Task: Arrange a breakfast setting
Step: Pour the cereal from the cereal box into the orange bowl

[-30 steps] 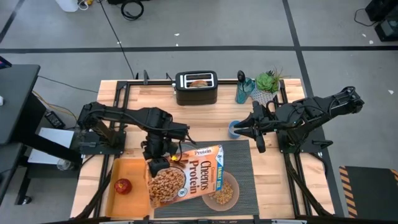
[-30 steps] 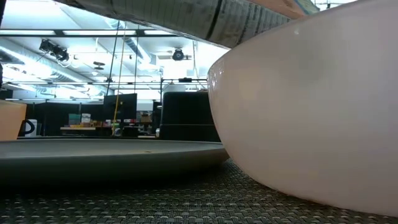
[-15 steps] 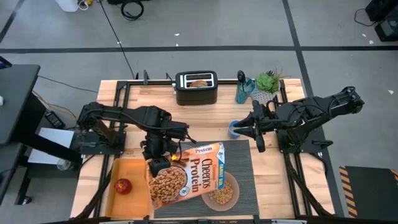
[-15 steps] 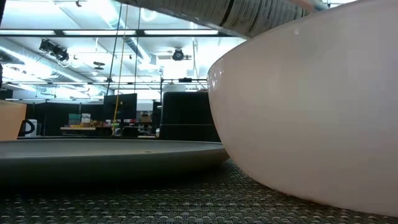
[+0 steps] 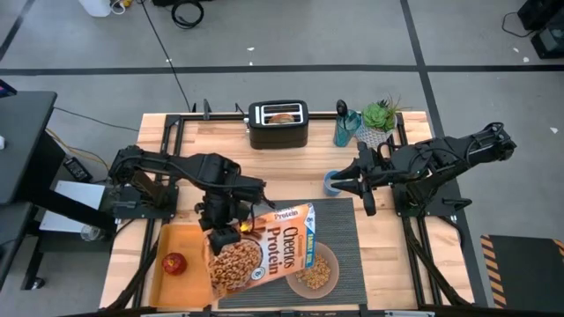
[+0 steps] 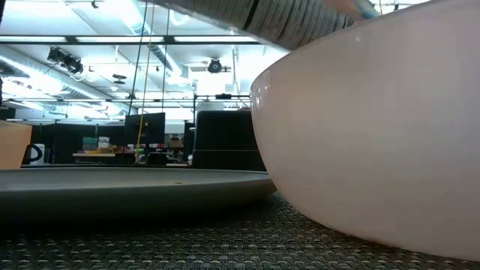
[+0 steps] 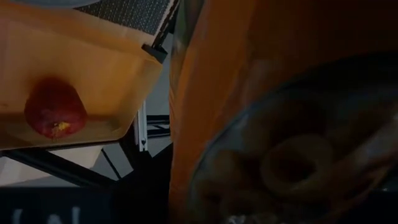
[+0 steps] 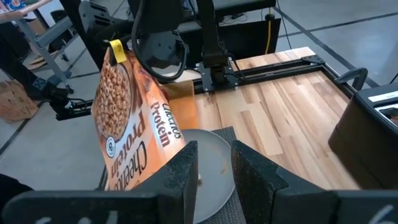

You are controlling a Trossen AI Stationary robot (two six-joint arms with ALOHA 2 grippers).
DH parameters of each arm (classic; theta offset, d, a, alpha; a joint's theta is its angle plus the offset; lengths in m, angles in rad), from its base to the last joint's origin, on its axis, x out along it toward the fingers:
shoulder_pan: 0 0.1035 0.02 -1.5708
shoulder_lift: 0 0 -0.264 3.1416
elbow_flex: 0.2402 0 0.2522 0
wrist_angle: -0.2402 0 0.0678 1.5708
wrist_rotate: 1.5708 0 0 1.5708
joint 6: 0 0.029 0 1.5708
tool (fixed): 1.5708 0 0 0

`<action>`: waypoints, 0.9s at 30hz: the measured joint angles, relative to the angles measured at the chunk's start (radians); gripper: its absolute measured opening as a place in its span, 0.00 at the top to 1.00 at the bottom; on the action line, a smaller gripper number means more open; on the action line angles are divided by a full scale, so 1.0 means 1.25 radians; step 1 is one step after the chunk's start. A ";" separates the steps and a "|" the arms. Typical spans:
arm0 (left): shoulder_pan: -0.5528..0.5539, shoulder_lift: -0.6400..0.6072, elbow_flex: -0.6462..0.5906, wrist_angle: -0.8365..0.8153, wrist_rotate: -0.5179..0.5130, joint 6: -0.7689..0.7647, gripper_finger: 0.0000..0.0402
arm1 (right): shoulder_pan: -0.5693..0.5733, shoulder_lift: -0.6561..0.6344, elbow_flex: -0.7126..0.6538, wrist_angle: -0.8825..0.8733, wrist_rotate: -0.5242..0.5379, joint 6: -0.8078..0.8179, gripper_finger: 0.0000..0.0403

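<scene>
Wooden plank worktop (image 5: 220, 132) on a black frame, standing on a grey floor (image 5: 291, 35) marked with dark lines. A black cable (image 5: 163, 53) runs across the floor to the worktop's far edge, and a coil of cable (image 5: 187, 12) lies farther off. A dark desk (image 5: 22, 150) stands at the left. Seen level across the worktop, the room behind is a large hall with a ceiling of bright strip lights (image 6: 97, 39), exposed pipes and beams, dark monitors (image 6: 146, 127) and shelving along the back.
</scene>
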 joint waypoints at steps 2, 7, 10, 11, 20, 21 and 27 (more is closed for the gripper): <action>-0.005 0.006 0.001 -0.001 -0.002 -0.001 0.55 | 0.000 0.000 0.000 0.000 0.000 -0.006 0.75; -0.007 0.019 0.001 -0.003 -0.012 0.027 0.56 | -0.010 0.000 0.000 0.000 0.000 -0.012 0.75; -0.005 0.024 -0.004 0.001 -0.025 0.061 0.57 | -0.015 0.000 0.000 0.001 0.000 -0.013 0.75; -0.003 0.026 -0.006 0.000 -0.031 0.076 0.57 | -0.016 0.000 0.000 0.000 -0.002 -0.013 0.75; 0.016 0.039 -0.010 0.001 -0.019 0.107 0.57 | -0.017 0.000 0.000 0.000 -0.006 -0.006 0.75; 0.018 0.039 -0.010 -0.001 -0.009 0.103 0.57 | -0.017 0.000 0.000 0.000 -0.006 -0.006 0.75; 0.023 0.039 -0.010 -0.002 -0.003 0.115 0.57 | -0.017 0.000 0.000 0.000 -0.006 -0.006 0.75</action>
